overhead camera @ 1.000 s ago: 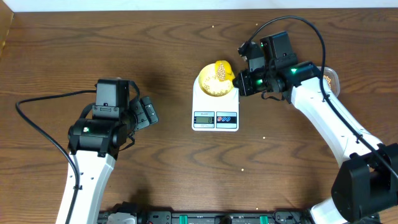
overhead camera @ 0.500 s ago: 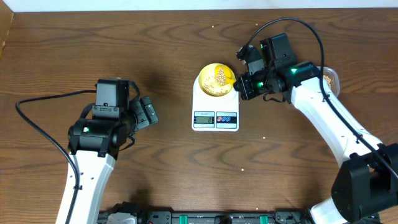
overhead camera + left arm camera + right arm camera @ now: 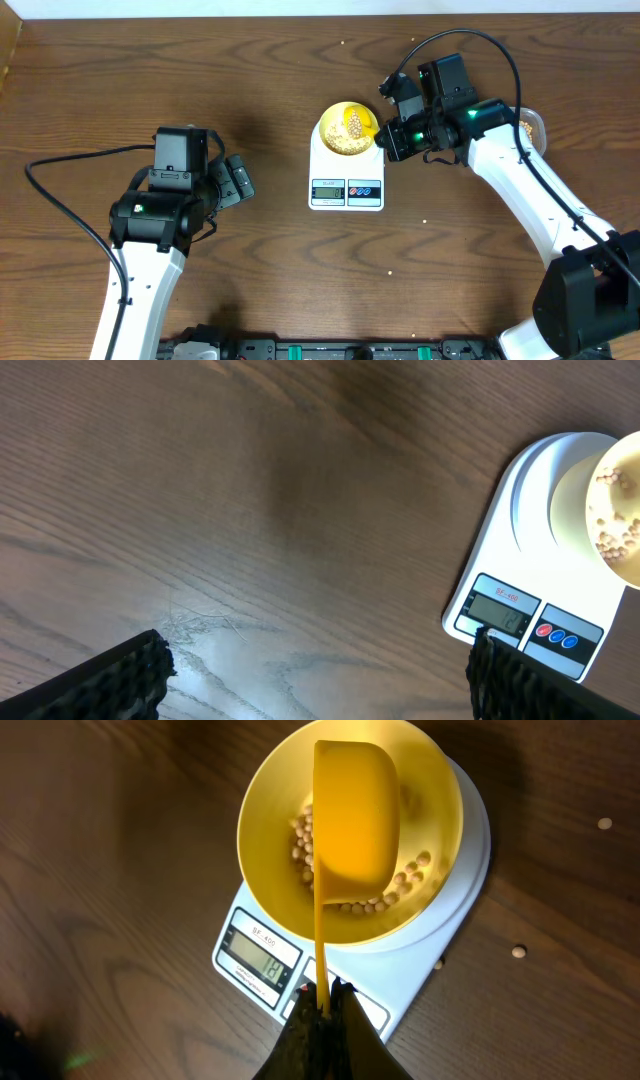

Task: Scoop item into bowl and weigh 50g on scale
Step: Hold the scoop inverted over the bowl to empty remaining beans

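The pale-yellow bowl (image 3: 344, 131) stands on the white scale (image 3: 346, 178), with tan beans (image 3: 404, 884) lying in its bottom. My right gripper (image 3: 324, 1001) is shut on the thin handle of the bright yellow scoop (image 3: 354, 820). The scoop hangs over the bowl (image 3: 262, 808), tilted, with beans in its hollow. The scale (image 3: 472, 848) has its display lit. My left gripper (image 3: 320, 682) is open over bare table, left of the scale (image 3: 520, 550), with nothing between its fingers. In the overhead view it (image 3: 240, 180) stays well away from the bowl.
A clear container (image 3: 532, 126) with beans sits at the right, mostly hidden behind my right arm. Loose beans (image 3: 604, 823) lie on the wood near the scale, and one more (image 3: 343, 43) lies at the back. The table's far edge runs along the top.
The scoop has barely moved above the bowl; it still holds beans. The left arm has not moved.
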